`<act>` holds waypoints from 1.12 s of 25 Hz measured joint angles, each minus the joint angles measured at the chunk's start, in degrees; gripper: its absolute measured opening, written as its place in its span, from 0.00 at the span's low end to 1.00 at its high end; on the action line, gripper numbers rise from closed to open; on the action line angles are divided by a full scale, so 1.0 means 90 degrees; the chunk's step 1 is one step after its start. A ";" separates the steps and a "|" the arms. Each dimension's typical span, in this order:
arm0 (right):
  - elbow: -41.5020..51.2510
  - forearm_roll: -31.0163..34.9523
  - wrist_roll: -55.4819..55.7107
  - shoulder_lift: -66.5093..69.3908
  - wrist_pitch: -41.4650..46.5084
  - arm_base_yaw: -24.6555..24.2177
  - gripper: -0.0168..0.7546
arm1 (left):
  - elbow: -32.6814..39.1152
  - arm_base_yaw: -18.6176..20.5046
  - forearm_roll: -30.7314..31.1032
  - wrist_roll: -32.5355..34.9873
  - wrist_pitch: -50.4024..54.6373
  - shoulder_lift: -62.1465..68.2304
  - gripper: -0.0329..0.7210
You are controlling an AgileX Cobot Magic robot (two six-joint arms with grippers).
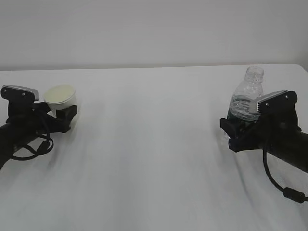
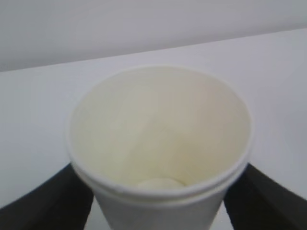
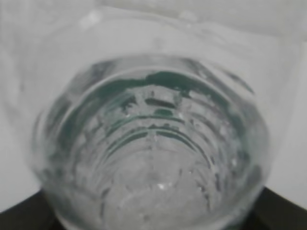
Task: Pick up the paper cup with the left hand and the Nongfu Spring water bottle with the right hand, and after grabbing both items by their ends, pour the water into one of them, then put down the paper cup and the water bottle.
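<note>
On table [image 1: 154,144]: 1 cup [image 1: 61,98], 1 bottle [image 1: 246,96].

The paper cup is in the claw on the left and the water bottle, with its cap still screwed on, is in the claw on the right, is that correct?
Not quite: the water bottle has no cap; the exterior view shows its neck open. The rest stands: the paper cup sits in the left gripper, and the bottle in the right gripper.
</note>
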 joint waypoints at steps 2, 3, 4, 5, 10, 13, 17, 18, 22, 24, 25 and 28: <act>0.0000 0.0000 0.0000 0.0000 0.0000 0.0000 0.64 | -0.0129 0.0000 0.0000 0.0000 0.0000 0.0000 0.82; 0.0000 0.0000 0.0000 0.0000 0.0000 0.0000 0.64 | -0.0183 0.0000 0.0000 0.0000 0.0000 0.0000 0.82; 0.0000 0.0000 0.0000 0.0000 0.0000 0.0000 0.64 | -0.0217 0.0000 0.0000 0.0000 0.0000 0.0011 0.82; 0.0000 0.0000 0.0000 0.0000 0.0000 0.0000 0.64 | -0.0266 0.0000 0.0000 0.0000 0.0000 0.0052 0.82; 0.0000 0.0000 0.0000 0.0000 0.0000 0.0000 0.64 | -0.0410 0.0000 0.0003 0.0000 0.0000 0.0230 0.82; 0.0000 0.0000 0.0000 0.0000 0.0000 0.0000 0.64 | -0.0480 0.0000 0.0003 -0.0003 0.0000 0.0245 0.82; 0.0000 0.0000 0.0000 0.0000 0.0000 0.0000 0.64 | -0.0619 0.0000 0.0026 -0.0003 0.0000 0.0245 0.82; 0.0000 0.0000 0.0000 0.0000 0.0000 0.0000 0.64 | -0.0648 0.0000 0.0026 -0.0003 0.0021 0.0245 0.82; 0.0000 -0.0004 0.0000 0.0000 0.0000 0.0000 0.64 | -0.0669 0.0000 0.0049 -0.0013 0.0097 0.0245 0.82; 0.0000 -0.0004 0.0000 0.0000 0.0000 0.0000 0.64 | -0.0669 0.0000 0.0049 -0.0013 0.0111 0.0245 0.80; 0.0000 -0.0004 0.0000 0.0000 0.0000 0.0000 0.64 | -0.0669 0.0000 0.0049 -0.0013 0.0140 0.0245 0.79; 0.0000 -0.0004 0.0000 0.0000 0.0000 0.0000 0.64 | -0.0679 0.0000 0.0078 -0.0013 0.0164 0.0245 0.78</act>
